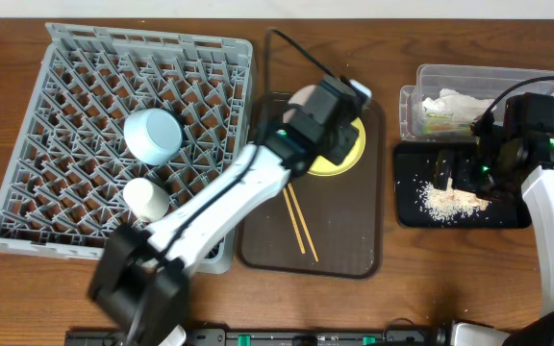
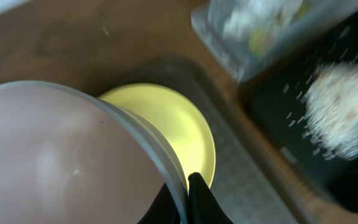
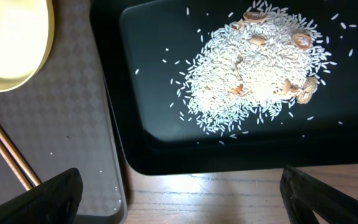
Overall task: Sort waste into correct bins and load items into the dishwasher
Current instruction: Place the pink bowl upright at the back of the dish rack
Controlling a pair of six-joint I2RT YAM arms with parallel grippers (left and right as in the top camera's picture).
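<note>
My left gripper (image 1: 327, 108) is shut on the rim of the cream-white bowl (image 1: 303, 97), held above the yellow plate (image 1: 346, 157). In the left wrist view the bowl (image 2: 61, 155) fills the left side, with the fingers (image 2: 188, 200) pinching its rim over the plate (image 2: 179, 124). My right gripper (image 1: 458, 171) is open and empty over the black tray (image 1: 508, 213) that holds the rice heap (image 1: 448, 200). In the right wrist view the open jaws (image 3: 182, 199) hang above the rice (image 3: 260, 62). The napkin (image 1: 455, 101) and green scrap (image 1: 438, 117) lie in the clear tub (image 1: 407, 106). The light blue bowl (image 1: 152, 135) and white cup (image 1: 146, 197) sit in the dish rack (image 1: 65, 86). The chopsticks (image 1: 299, 221) lie on the brown tray.
The dark brown serving tray (image 1: 354, 250) lies between the rack and the black tray, carrying the plate and chopsticks. My left arm crosses the rack's front right corner. Loose grains are scattered on the black tray (image 3: 142, 137).
</note>
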